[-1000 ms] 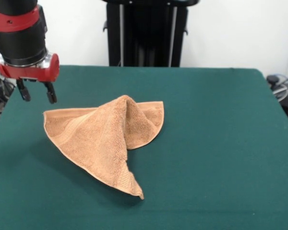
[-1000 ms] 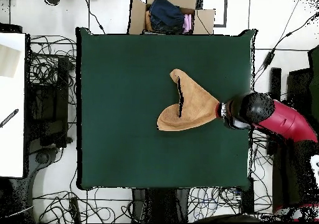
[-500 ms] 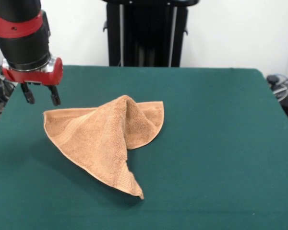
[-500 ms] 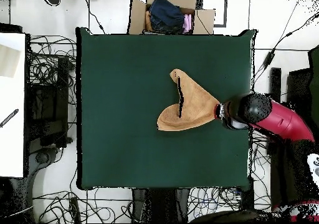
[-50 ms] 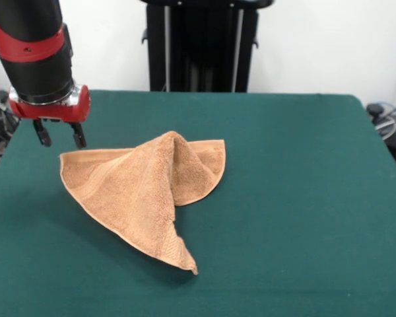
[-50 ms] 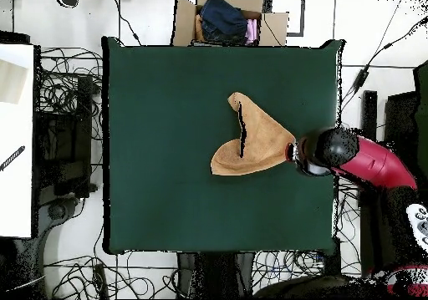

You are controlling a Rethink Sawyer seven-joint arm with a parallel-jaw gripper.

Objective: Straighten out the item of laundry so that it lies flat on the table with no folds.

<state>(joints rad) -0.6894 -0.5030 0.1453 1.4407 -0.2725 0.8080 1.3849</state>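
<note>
- You see a thick cylindrical black arm (image 5: 34, 49) with a red band round it.
- Its wrist ends in a silver ring above a red flange with small dark screws.
- Your small two-fingered black gripper (image 5: 59, 134) has short, slim black fingers (image 5: 78, 135), set apart.
- From overhead, the arm (image 6: 368, 165) reads red with a black end.

Bare table (image 5: 303, 198) all round; only the peaked towel (image 5: 145, 191) obstructs

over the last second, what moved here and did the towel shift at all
The hand moved in toward the towel's near corner and dropped slightly; it is open, just above that corner, gripping nothing. The towel stayed folded in the same spot on the table.
</note>
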